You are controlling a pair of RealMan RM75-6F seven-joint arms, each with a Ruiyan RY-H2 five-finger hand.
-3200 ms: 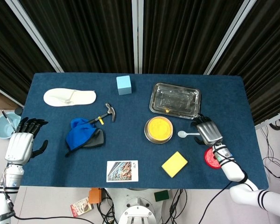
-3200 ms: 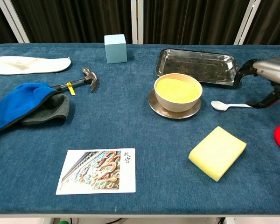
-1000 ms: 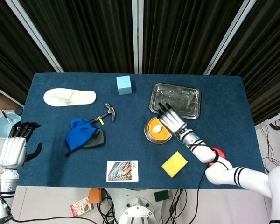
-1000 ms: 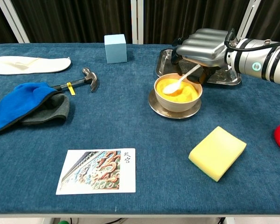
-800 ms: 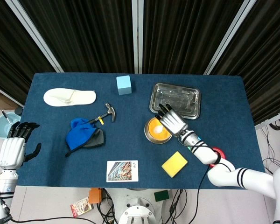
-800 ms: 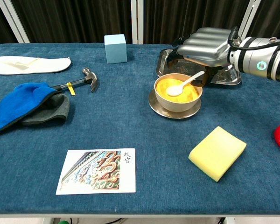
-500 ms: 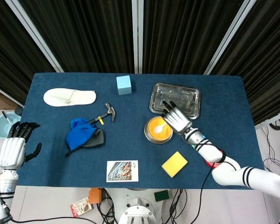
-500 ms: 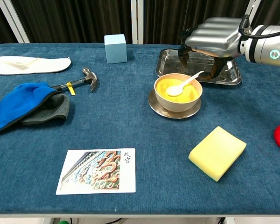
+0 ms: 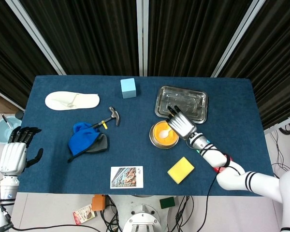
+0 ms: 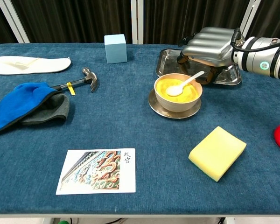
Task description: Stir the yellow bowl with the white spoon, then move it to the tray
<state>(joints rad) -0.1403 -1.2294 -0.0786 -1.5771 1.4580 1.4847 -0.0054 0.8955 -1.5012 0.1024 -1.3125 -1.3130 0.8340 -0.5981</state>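
I'm hovering my right hand (image 10: 210, 46) over the far-right rim of the yellow bowl (image 10: 178, 91), back of hand up, fingers curled down twd the handle of the white spoon (image 10: 185, 83); can't tell whether they're actually pinching the handle or just beside it. Spoon is lying in the bowl w/ its scoop on the yellow contents and handle leaning up over the right rim twd my hand. Bowl is sitting on a metal saucer (image 10: 159, 111), just in front of the steel tray (image 10: 168, 60), not on it. From the head view my right hand (image 9: 182, 123) is covering the bowl's (image 9: 162, 137) upper-right edge, near the tray's (image 9: 181, 103) front-left corner. My left hand (image 9: 15, 152) is hanging off the table's left edge, holding nothing, fingers together and pointing forward. Yellow sponge (image 10: 217, 152) is lying near the front, right of the postcard (image 10: 98, 171). Hammer (image 10: 80, 82) is touching the blue cloth (image 10: 19, 102); light blue block (image 10: 115, 47) and white insole (image 10: 29, 64) are sitting at the back.
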